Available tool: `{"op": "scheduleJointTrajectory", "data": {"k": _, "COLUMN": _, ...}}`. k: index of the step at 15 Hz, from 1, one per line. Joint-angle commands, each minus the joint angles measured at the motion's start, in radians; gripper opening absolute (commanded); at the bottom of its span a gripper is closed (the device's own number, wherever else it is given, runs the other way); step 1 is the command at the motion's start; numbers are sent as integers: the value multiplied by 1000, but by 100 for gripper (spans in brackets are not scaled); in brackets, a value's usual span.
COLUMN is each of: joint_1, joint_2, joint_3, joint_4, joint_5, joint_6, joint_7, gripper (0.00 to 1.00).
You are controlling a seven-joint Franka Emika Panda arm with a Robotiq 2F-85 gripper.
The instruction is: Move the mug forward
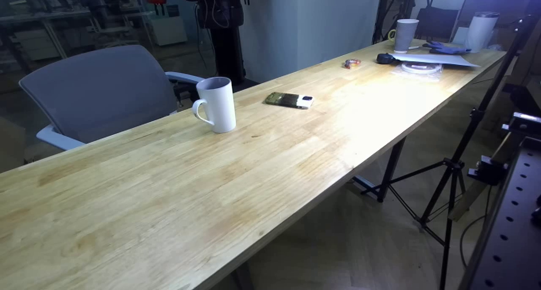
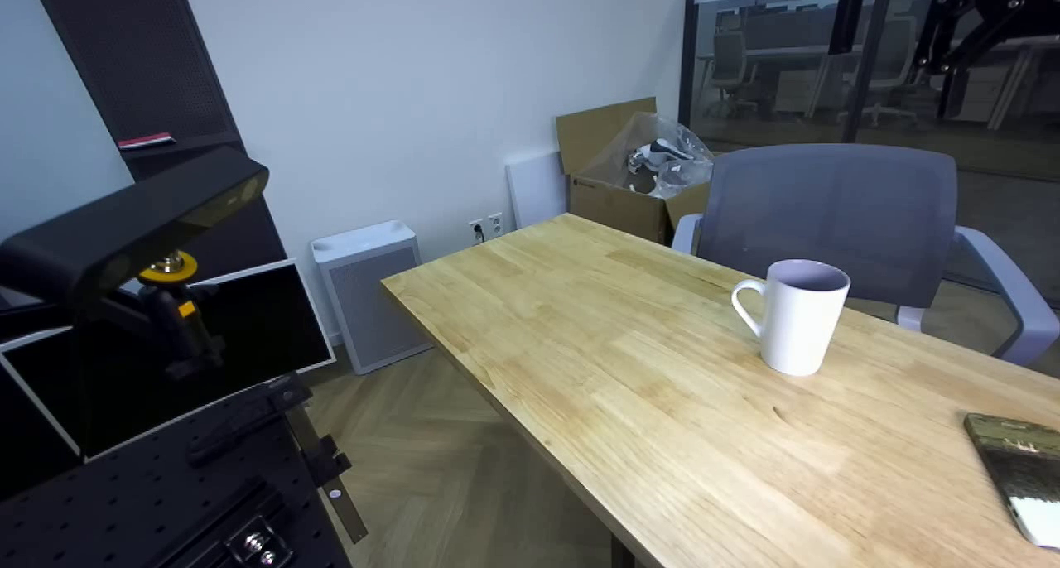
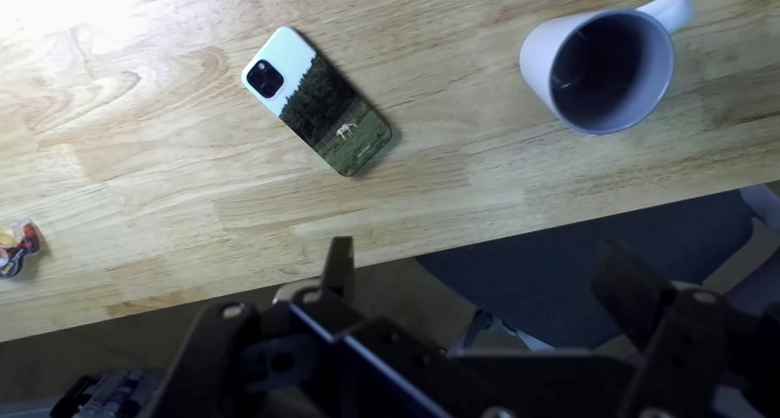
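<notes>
The white mug stands upright on the wooden table, close to the edge by the chair. It also shows in an exterior view with its handle toward the left. In the wrist view the mug is at the upper right, its mouth visible and its handle pointing to the upper right. My gripper is open and empty, its fingers wide apart over the table's edge and the chair. In an exterior view the gripper hangs at the top right, above table height and apart from the mug.
A phone lies flat near the mug. A small wrapped item lies farther along. A second cup, papers, a glove and a white tumbler stand at the far end. A grey chair touches close to the table's edge.
</notes>
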Motion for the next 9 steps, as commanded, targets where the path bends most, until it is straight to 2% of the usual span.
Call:
{"op": "scheduleJointTrajectory", "data": {"k": 1, "joint_1": -4, "joint_2": 2, "joint_3": 4, "joint_4": 5, "joint_5": -3, "joint_6": -3, "joint_7": 0, "gripper": 100}}
{"op": "scheduleJointTrajectory", "data": {"k": 9, "joint_1": -5, "joint_2": 4, "joint_3": 5, "joint_4": 11, "joint_5": -3, "joint_6": -7, "joint_7": -2, "gripper": 100}}
